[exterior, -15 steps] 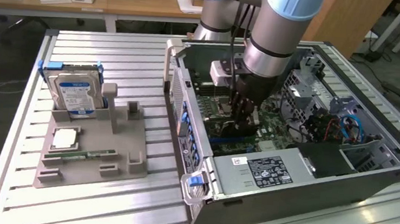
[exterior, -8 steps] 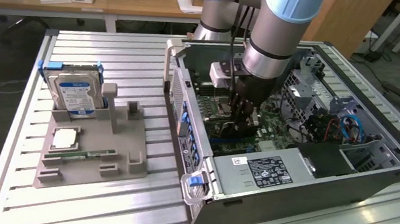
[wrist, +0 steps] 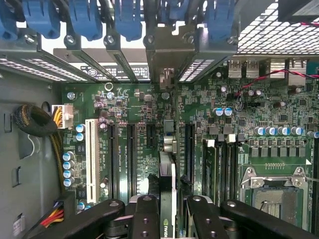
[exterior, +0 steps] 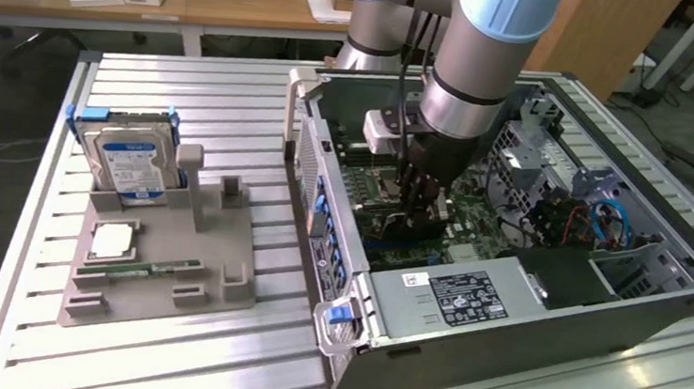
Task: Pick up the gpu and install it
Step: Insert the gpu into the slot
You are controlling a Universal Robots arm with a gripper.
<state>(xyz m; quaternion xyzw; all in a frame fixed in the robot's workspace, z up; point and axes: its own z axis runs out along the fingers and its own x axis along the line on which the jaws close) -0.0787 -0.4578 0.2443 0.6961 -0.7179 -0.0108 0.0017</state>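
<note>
My gripper point(exterior: 422, 215) reaches down into the open computer case point(exterior: 640, 296), over the green motherboard point(exterior: 470, 226). In the wrist view the gripper point(wrist: 167, 221) is shut on the gpu point(wrist: 166, 174). The thin black card shows edge-on between the black fingers point(wrist: 144, 219). It stands upright over the motherboard point(wrist: 139, 109), in line with the long black expansion slots point(wrist: 130, 154). Its far end runs toward the metal slot covers point(wrist: 164, 52) at the case's rear wall. I cannot tell whether its lower edge touches a slot.
At the exterior view's left, a grey holder point(exterior: 159, 263) carries a blue-labelled hard drive point(exterior: 130, 161), a processor point(exterior: 110, 241) and a green memory stick point(exterior: 139, 271). Inside the case are the power supply point(exterior: 458, 294), cables point(exterior: 590, 220) and blue slot latches point(wrist: 84, 17).
</note>
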